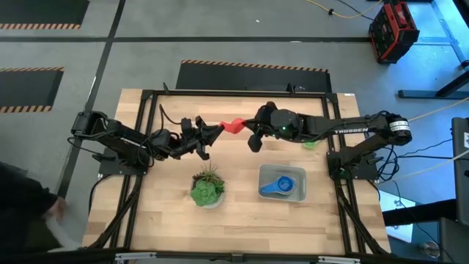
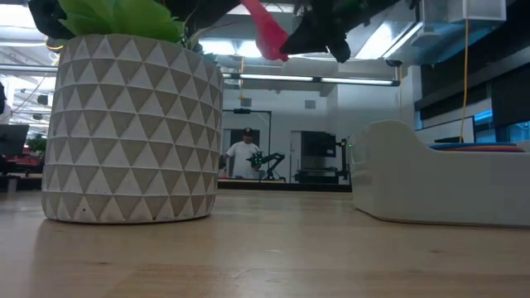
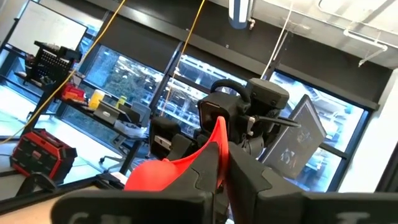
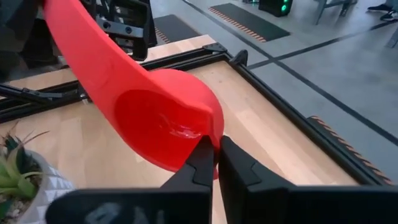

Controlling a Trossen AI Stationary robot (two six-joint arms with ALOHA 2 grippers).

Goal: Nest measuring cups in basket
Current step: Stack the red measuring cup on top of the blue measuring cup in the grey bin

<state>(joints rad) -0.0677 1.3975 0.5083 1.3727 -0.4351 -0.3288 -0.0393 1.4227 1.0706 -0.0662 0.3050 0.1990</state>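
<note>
1. red measuring cup [image 1: 234, 125]: you have it held above the surface, near the back edge, between the 2 arms. it is clear of the basket and well apart from it.
2. left pincer [image 1: 218, 130]: closed narrow on the handle end of the red cup; in the left wrist view the handle runs out between its fingers [image 3: 205, 180].
3. right pincer [image 1: 248, 129]: closed tight on the rim of the red bowl; the right wrist view shows the finger tips pinching the bowl's edge [image 4: 208, 134]. both pincers hold the same cup at once, so you look to be mid hand-over from 1 arm to the other; which arm gives and which takes cannot be told.
4. basket [image 1: 297, 192]: sits on the surface at the front right, just beside the plant. it holds a blue cup [image 1: 281, 185] lying bowl up; an orange edge under it looks like another cup.
5. green cup [image 1: 311, 143]: a small green piece lies under the right arm, mostly hidden; it looks like a cup left outside the basket.
6. potted plant [image 1: 208, 187]: front centre, not part of the job.
7. progress, as a judgement: an early to middle stage. at least 1 cup is in, the red one is in the air, the green one is still out. an orange edge also shows in the basket.
</note>
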